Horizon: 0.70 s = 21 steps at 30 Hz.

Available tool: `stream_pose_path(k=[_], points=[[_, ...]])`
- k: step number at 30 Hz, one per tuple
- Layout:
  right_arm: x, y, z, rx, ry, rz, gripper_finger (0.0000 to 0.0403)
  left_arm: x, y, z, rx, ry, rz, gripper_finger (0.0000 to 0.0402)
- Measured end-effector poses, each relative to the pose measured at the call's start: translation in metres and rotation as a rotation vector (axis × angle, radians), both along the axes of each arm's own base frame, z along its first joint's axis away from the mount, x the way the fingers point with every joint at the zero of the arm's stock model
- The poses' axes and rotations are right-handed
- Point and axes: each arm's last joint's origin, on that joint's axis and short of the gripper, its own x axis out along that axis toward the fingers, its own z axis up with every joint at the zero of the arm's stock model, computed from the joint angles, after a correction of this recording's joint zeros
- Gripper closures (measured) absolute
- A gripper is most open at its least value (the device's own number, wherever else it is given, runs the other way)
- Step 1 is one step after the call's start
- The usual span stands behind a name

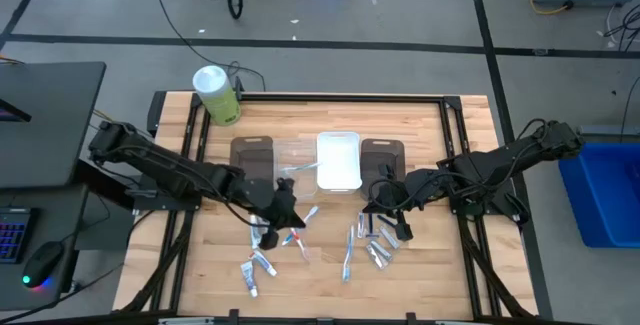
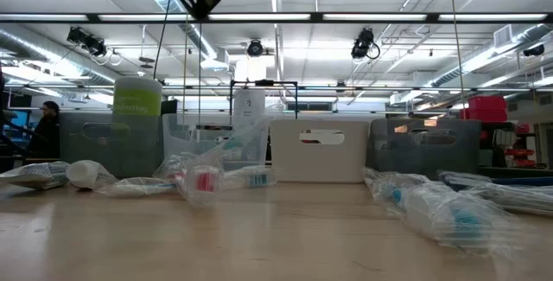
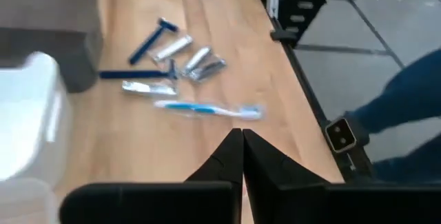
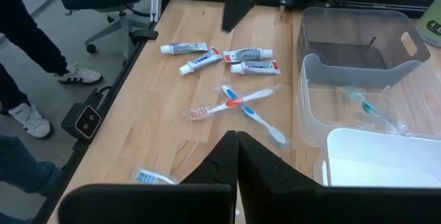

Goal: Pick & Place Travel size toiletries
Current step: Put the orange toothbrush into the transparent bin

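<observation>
A: Where were the toiletries, taking the table's centre in the overhead view as the middle of a clock?

B: In two loose groups on the wooden table (image 1: 200, 265). One lay toward seven o'clock: mini toothpaste tubes (image 4: 227, 57) side by side, and two wrapped toothbrushes (image 4: 244, 105) crossed over each other just beside them. The other lay toward five o'clock: razors (image 3: 148, 43) with blue handles, small silvery tubes (image 3: 196, 60) touching them, and one blue-white toothbrush (image 3: 207, 109) in clear wrap a little apart.

A: And the grippers?

B: The left gripper (image 1: 287, 208) hung over the seven o'clock group, fingers pressed together, holding nothing. The right gripper (image 1: 385, 205) was above the five o'clock group, likewise clenched and empty.

A: What stood at twelve o'clock?

B: A row of trays: a dark tray (image 1: 251, 151), a clear tray (image 4: 331, 107) with one wrapped toothbrush inside, a white tray (image 1: 339, 160), and a second dark one (image 1: 383, 152). A green-white canister (image 1: 216, 94) stood at the ten o'clock corner.

A: Anyone nearby?

B: A person's legs and shoes (image 4: 31, 107) showed on the floor beside the table.
</observation>
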Motion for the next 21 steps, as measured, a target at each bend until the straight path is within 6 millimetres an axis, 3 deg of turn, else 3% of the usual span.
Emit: stream_pose_path(k=[5,15,21], points=[[0.0,0.0,0.0,-0.001,0.002,0.0,0.0396,0.01,-0.005,-0.007,-0.025,-0.028,-0.058,0.0363],[0.0,0.0,0.0,-0.001,0.002,0.0,0.0395,0.014,-0.003,0.027,0.201,0.018,-0.09,0.0343],[0.0,0.0,0.0,-0.001,0.002,0.0,0.0395,0.012,-0.002,0.027,0.255,0.049,-0.106,0.0318]])
